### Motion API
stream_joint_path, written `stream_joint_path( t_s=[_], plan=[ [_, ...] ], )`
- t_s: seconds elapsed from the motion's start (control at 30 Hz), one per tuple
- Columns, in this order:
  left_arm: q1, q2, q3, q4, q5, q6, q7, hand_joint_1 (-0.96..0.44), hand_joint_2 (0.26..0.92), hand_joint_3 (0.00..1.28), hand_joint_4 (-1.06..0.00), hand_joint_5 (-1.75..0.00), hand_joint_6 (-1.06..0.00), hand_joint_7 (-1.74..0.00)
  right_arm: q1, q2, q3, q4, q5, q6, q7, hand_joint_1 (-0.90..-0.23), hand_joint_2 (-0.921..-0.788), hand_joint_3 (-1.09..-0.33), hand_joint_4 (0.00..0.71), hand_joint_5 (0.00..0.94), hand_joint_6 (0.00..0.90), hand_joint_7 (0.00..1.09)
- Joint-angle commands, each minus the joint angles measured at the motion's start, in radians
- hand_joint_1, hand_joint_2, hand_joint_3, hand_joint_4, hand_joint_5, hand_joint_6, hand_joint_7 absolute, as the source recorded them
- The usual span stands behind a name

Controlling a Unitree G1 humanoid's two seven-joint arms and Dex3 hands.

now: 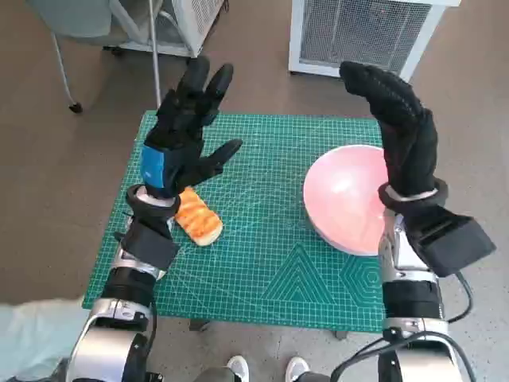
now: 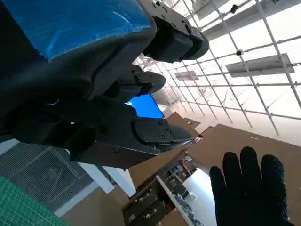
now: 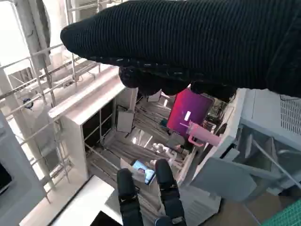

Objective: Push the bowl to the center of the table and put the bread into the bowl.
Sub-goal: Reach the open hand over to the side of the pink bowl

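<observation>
The green gridded cutting mat [image 1: 262,263] is covering the small surface, and everything else is sitting in relation to it. The shallow pink round bowl [image 1: 346,199] is resting on the mat's right half, close to the right edge and well short of the middle. The golden-brown oblong piece of bread [image 1: 199,219] is lying flat on the mat's left half, near the left edge and well apart from the bowl.

The left hand [image 1: 184,139], black with blue tape across its back, is hovering above the mat's left part, just beyond the bread and partly over it. Its fingers are spreading apart and gripping nothing; the left wrist view shows them [image 2: 141,134] extended in open air.

The right hand [image 1: 402,131], in a black knitted glove, is raised above the bowl's far right rim, fingers stretched out and close together, holding nothing. It is not touching the rim. In the right wrist view the glove [image 3: 197,42] is filling the upper band, and the left hand's fingers [image 3: 167,193] are showing low in the distance.

Beyond the mat's far edge, a white ventilated unit [image 1: 362,32] is standing on the brown floor [image 1: 48,183].
</observation>
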Motion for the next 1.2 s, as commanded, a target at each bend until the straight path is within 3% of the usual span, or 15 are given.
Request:
stream_joint_path(
  t_s=[0.03, 0.6, 0.67, 0.8, 1.03, 1.2],
  plan=[
    [0.015, -0.001, -0.004, -0.003, -0.016, -0.008, -0.006, -0.15, 0.921, 0.27, -0.36, 0.0, -0.35, 0.0, 0.034, 0.003, -0.001, -0.004, 0.007, 0.016, 0.007, -0.657, -0.921, -0.88, 0.229, 0.0, -0.001, 0.59],
    [0.024, -0.012, -0.005, 0.005, -0.029, -0.022, -0.008, -0.15, 0.921, 0.26, -0.36, 0.0, -0.35, 0.0, 0.056, 0.002, -0.007, -0.025, 0.012, 0.03, 0.0, -0.66, -0.921, -0.861, 0.227, 0.0, -0.001, 0.6],
    [0.025, -0.012, -0.005, 0.006, -0.031, -0.024, -0.009, -0.15, 0.921, 0.26, -0.36, 0.0, -0.36, 0.0, 0.061, -0.007, -0.015, -0.027, 0.013, 0.028, -0.001, -0.661, -0.921, -0.859, 0.228, 0.001, -0.001, 0.6],
    [0.029, -0.012, -0.005, 0.009, -0.035, -0.026, -0.013, -0.15, 0.921, 0.26, -0.36, 0.0, -0.36, 0.0, 0.066, -0.055, -0.066, 0.026, 0.025, -0.005, -0.003, -0.669, -0.921, -0.844, 0.234, 0.004, -0.001, 0.62],
    [0.043, -0.008, -0.002, -0.009, -0.039, -0.023, -0.019, -0.15, 0.921, 0.26, -0.36, 0.0, -0.36, 0.0, 0.046, -0.109, -0.166, 0.216, -0.036, -0.084, -0.16, -0.66, -0.921, -0.834, 0.249, 0.011, 0.008, 0.65],
    [0.052, -0.003, 0.0, -0.018, -0.035, -0.019, -0.015, -0.15, 0.921, 0.26, -0.36, 0.0, -0.36, 0.0, 0.032, -0.143, -0.191, 0.358, -0.069, -0.093, -0.244, -0.643, -0.921, -0.84, 0.253, 0.011, 0.005, 0.64]
  ],
)
